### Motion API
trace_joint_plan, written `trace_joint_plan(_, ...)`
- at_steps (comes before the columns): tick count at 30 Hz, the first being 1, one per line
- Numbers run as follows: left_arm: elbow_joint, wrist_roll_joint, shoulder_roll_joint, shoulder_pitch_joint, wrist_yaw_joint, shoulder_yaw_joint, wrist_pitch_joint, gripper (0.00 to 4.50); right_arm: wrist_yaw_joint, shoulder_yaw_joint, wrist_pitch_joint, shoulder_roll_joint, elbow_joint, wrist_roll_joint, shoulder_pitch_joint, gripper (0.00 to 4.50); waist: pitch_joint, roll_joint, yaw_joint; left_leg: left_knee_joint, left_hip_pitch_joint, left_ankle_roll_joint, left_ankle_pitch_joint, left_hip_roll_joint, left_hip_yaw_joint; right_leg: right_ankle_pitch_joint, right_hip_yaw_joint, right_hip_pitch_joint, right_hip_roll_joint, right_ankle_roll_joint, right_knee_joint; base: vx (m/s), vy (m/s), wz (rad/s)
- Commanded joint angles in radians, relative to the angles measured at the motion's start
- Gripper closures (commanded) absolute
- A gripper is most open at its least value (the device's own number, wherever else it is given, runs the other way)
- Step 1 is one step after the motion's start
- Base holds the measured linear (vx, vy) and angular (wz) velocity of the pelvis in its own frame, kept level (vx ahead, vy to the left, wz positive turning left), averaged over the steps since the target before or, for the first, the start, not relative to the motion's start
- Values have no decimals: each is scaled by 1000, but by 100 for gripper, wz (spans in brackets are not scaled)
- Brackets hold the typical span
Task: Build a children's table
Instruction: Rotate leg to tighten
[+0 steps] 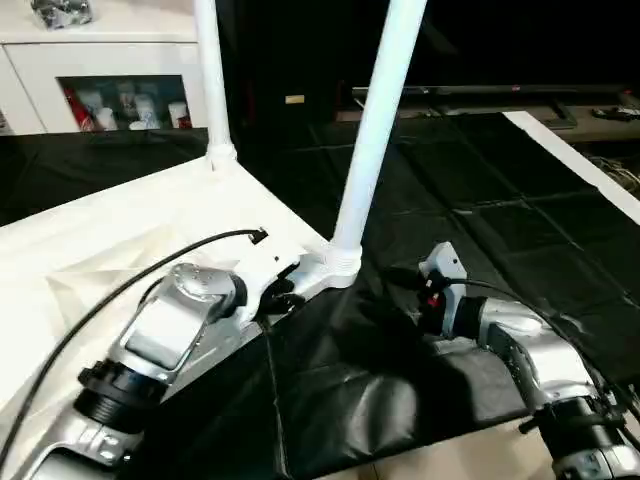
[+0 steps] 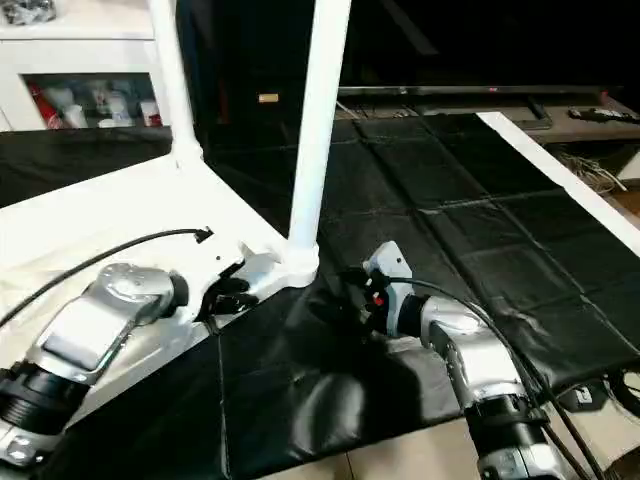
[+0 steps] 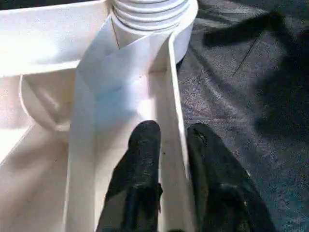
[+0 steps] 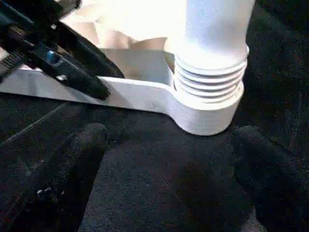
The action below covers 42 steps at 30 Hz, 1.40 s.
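The white table top (image 1: 120, 230) lies upside down on the black mat, ribbed underside up. Two white legs stand upright in its corner sockets: a near leg (image 1: 375, 130) in the socket (image 1: 340, 268) by my grippers, and a far leg (image 1: 210, 70) behind it. My left gripper (image 3: 169, 133) is shut on the top's thin rim wall (image 3: 171, 87) just short of the near socket, one black finger on each side. My right gripper (image 4: 171, 140) hovers low over the mat, open, its fingers (image 4: 82, 150) spread wide and facing the ribbed base of the near leg (image 4: 210, 82).
A black mat (image 1: 480, 180) covers the floor to the right and front. A white cabinet with glass doors (image 1: 110, 70) stands at the back left. A white strip (image 1: 580, 160) edges the mat on the right, with cables (image 1: 625, 175) beyond it.
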Motion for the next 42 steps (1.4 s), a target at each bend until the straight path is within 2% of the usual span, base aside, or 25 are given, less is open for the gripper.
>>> trace_joint_plan(1, 30, 24, 15, -15, 17, -6, -11, 382, -7, -4, 16, -10, -30, 4, 10, 0, -53, 12, 1, -63, -8, 58, -69, 23, 5, -96, 69, 69, -70, -161, -88, 0, 0, 0)
trace_joint_plan(3, 46, 33, 18, -19, 25, -11, -17, 390, -10, -5, 19, -7, -36, 3, 11, 0, -53, 13, 1, -64, -8, 56, -72, 24, 4, -102, 69, 69, -70, -155, -88, 0, 0, 0)
trace_joint_plan(4, 57, 33, 17, -24, 30, -11, -25, 416, -11, -4, 26, -7, -46, 4, 14, 0, -51, 10, 0, -64, -9, 55, -78, 23, 4, -114, 68, 68, -69, -149, -90, 0, 0, 0)
trace_joint_plan(10, 68, 14, 15, -26, 10, -1, -55, 442, -11, 3, 34, -11, -62, 10, 18, 0, -50, 9, 4, -65, -7, 51, -94, 23, 4, -184, 67, 64, -71, -127, -97, 0, 0, 0)
trace_joint_plan(11, 70, 3, 21, -20, -17, -4, -81, 442, -11, 4, 30, -9, -59, 10, 16, 0, -49, 6, 4, -65, -8, 52, -92, 23, 4, -187, 67, 63, -71, -125, -98, 0, 0, 0)
trace_joint_plan(14, 88, -9, 41, -10, -67, -18, -154, 442, -17, -2, 22, -2, -50, 11, 8, 0, -50, 8, 6, -66, -8, 50, -86, 23, 3, -171, 67, 62, -71, -123, -95, 0, 0, 0)
trace_joint_plan(15, 105, -25, 64, 0, -136, -30, -238, 442, -17, -9, 14, 0, -40, 14, -2, 0, -50, 1, 5, -66, -9, 52, -84, 23, 4, -172, 67, 63, -71, -121, -96, 0, 0, 0)
trace_joint_plan(17, 129, -37, 88, 8, -207, -43, -358, 442, -18, -16, 12, 1, -31, 17, -13, 0, -51, 7, 8, -66, -7, 54, -78, 23, 3, -163, 69, 60, -71, -116, -94, 0, 0, 0)
trace_joint_plan(18, 144, -40, 98, 10, -235, -48, -384, 442, -13, -18, 8, -1, -24, 18, -17, 0, -52, 5, 8, -67, -5, 54, -75, 24, 3, -154, 69, 60, -71, -117, -93, 0, 0, 0)
trace_joint_plan(20, 152, -43, 105, 12, -251, -51, -392, 442, -10, -18, 4, -3, -20, 18, -20, 0, -52, 9, 13, -68, -2, 49, -67, 27, 5, -124, 69, 58, -71, -131, -86, 0, 0, 0)
trace_joint_plan(22, 206, -27, 144, 9, -329, -84, -510, 442, 39, -10, -9, -18, -17, 28, -25, 0, -51, 9, 19, -71, -2, 43, -83, 28, 5, -130, 70, 60, -74, -130, -85, 0, 0, 0)
trace_joint_plan(24, 220, -27, 152, 7, -354, -88, -537, 442, 58, -7, -11, -23, -20, 34, -26, 0, -51, 12, 21, -71, 2, 37, -87, 30, 6, -117, 71, 59, -75, -135, -84, 0, 0, 0)
trace_joint_plan(28, 262, -55, 160, -9, -442, -82, -589, 442, 147, 8, -13, -34, -25, 65, -36, 0, -53, 11, 23, -70, 0, 43, -81, 28, 7, -90, 71, 63, -75, -144, -82, 0, 0, 0)
trace_joint_plan(30, 285, -58, 163, -19, -479, -86, -623, 442, 186, 24, -20, -41, -17, 66, -44, 0, -53, 10, 24, -69, -1, 42, -81, 27, 8, -93, 71, 64, -77, -147, -81, 0, 0, 0)
trace_joint_plan(31, 322, -57, 164, -37, -539, -95, -677, 442, 252, 74, -69, -54, 16, 33, -63, 0, -52, 9, 23, -69, -1, 43, -88, 26, 8, -110, 70, 63, -77, -146, -85, 0, 0, 0)
trace_joint_plan(34, 326, -62, 166, -44, -574, -102, -693, 442, 272, 99, -110, -52, 54, 6, -81, 0, -53, 10, 24, -69, 0, 35, -91, 29, 8, -123, 71, 62, -81, -148, -83, 0, 0, 0)
trace_joint_plan(38, 319, -78, 172, -48, -617, -112, -710, 442, 273, 105, -147, -34, 118, -14, -113, 0, -56, 10, 25, -69, 3, 29, -73, 32, 9, -82, 72, 62, -81, -175, -74, 0, 0, 0)
trace_joint_plan(42, 327, -77, 172, -56, -652, -110, -734, 450, 319, 122, -181, -25, 157, -22, -139, 48, -57, 8, 26, -67, 0, 44, -60, 32, 10, -33, 71, 66, -80, -188, -68, 0, 0, 0)
